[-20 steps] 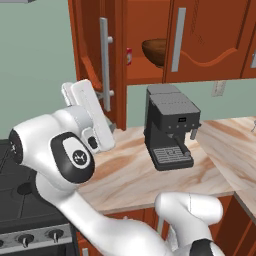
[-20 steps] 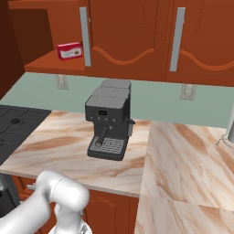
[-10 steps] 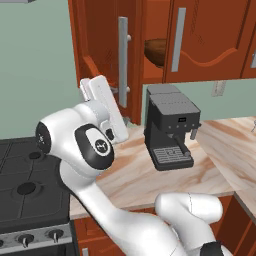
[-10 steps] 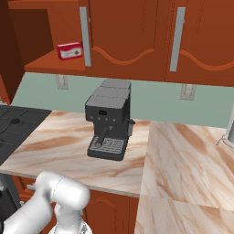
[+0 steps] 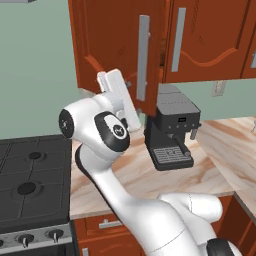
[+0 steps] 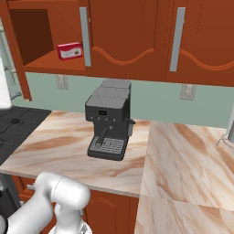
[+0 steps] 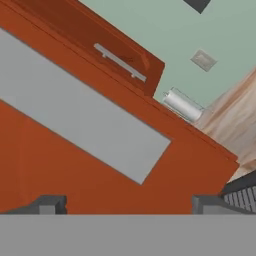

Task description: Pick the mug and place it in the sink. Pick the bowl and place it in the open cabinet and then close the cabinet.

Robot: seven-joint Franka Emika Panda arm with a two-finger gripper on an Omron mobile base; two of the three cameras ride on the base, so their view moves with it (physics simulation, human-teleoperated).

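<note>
The cabinet's (image 5: 210,35) left door (image 5: 115,45) stands partly swung in, its long silver handle (image 5: 143,57) facing me. My gripper (image 5: 122,100) is right against the lower part of that door, on its outer side. In the hand view the gripper (image 7: 129,205) is open. Its fingertips (image 7: 47,205) stand wide apart close to the red-brown door panel (image 7: 165,175), and the grey handle bar (image 7: 85,125) crosses just ahead. From the right base view the cabinet's open left bay (image 6: 34,36) shows. The door hides the bowl. Mug and sink are out of view.
A small red box (image 6: 69,50) lies on the cabinet shelf. A black coffee machine (image 5: 172,130) stands on the marble counter (image 5: 135,175) under the cabinet. A black stove (image 5: 30,185) is at the left. The right-hand cabinet doors (image 6: 201,36) are shut.
The arm has swung right and up with the hand against the door. The door has turned toward the cabinet and now covers the bowl that showed on the shelf before.
</note>
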